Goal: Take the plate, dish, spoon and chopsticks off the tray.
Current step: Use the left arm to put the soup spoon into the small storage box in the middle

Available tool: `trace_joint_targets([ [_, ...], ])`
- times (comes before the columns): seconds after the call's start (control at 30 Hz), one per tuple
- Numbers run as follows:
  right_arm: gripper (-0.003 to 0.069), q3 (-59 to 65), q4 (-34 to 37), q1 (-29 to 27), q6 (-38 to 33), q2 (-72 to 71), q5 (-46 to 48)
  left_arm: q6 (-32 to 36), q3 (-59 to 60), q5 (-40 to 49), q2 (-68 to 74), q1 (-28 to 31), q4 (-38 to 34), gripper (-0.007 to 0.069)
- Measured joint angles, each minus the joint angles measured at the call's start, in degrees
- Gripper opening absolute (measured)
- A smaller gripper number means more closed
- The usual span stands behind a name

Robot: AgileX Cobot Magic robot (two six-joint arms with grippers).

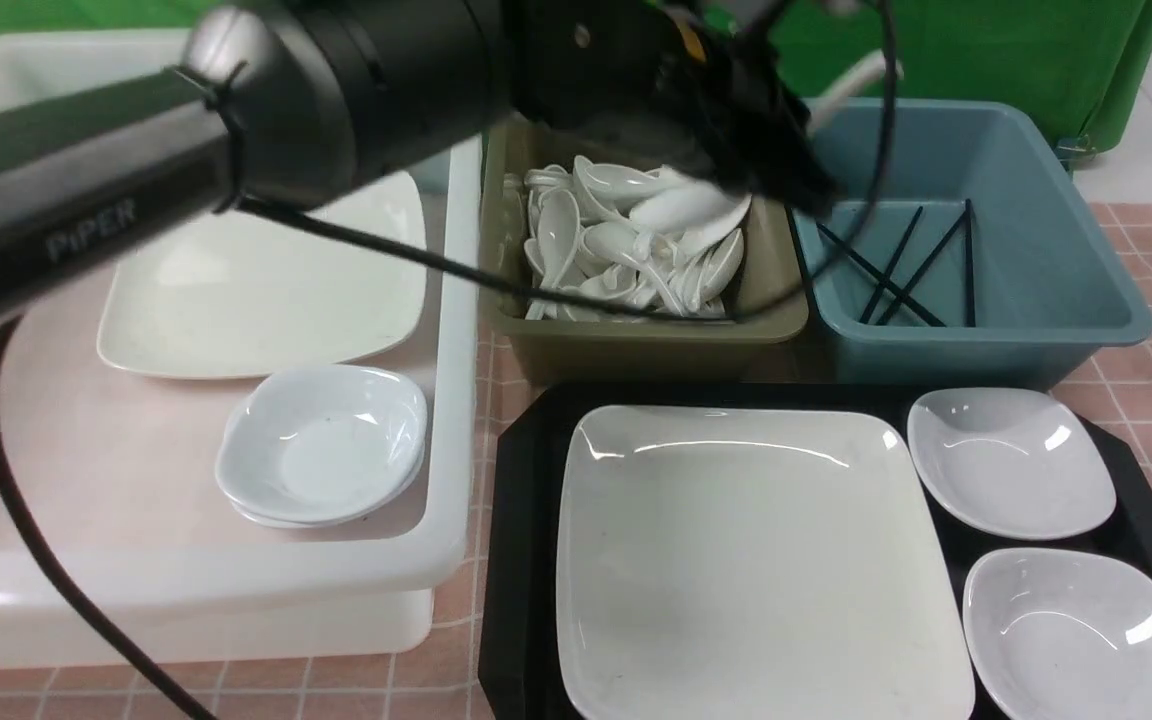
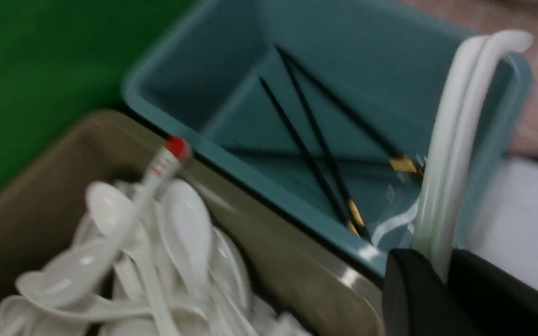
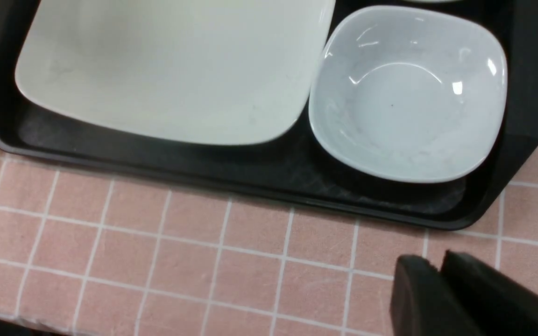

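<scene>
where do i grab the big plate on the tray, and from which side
Probably the raised rim on the left edge of the plate, coming from the left. It lies flat on the tray, so only the rim offers a lip; bare tray shows beside that edge, while the far dish and near dish crowd the right one.

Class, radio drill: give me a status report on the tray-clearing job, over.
Left gripper shut on two spoons, over the olive tub. Right gripper part open, empty, near the tray. Plate, two dishes on tray. Nothing blocking.
</scene>
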Motion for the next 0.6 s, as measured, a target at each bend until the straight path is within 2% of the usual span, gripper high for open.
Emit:
trace_joint_targets([
  [0.17, 0.0131, 0.00, 0.00, 0.00, 0.23, 0.00, 0.00, -0.01, -0.44, -11.50, 3.11, 5.15, -5.54, 0.0035],
  [0.33, 0.0134, 0.00, 0.00, 0.00, 0.23, 0.00, 0.00, -0.06, -0.44, -16.18, 6.79, 6.72, -6.77, 0.0047],
  [0.43, 0.0134, 0.00, 0.00, 0.00, 0.23, 0.00, 0.00, -0.06, -0.44, -19.67, 9.09, 6.81, -6.82, 0.0082],
  [0.5, 0.0136, 0.00, 0.00, 0.00, 0.23, 0.00, 0.00, -0.31, -0.44, -21.58, 10.83, 6.81, -7.26, 0.0165],
  [0.53, 0.0136, 0.00, 0.00, 0.00, 0.23, 0.00, 0.00, -0.49, -0.44, -21.58, 10.90, 6.81, -7.33, 0.0171],
  [0.57, 0.0139, 0.00, 0.00, 0.00, 0.23, 0.00, 0.00, -1.69, -0.44, -21.19, 11.50, 6.81, -7.74, 0.0242],
  [0.6, 0.0140, 0.00, 0.00, 0.00, 0.23, 0.00, 0.00, -2.48, -0.44, -20.44, 11.63, 6.81, -7.84, 0.0274],
])
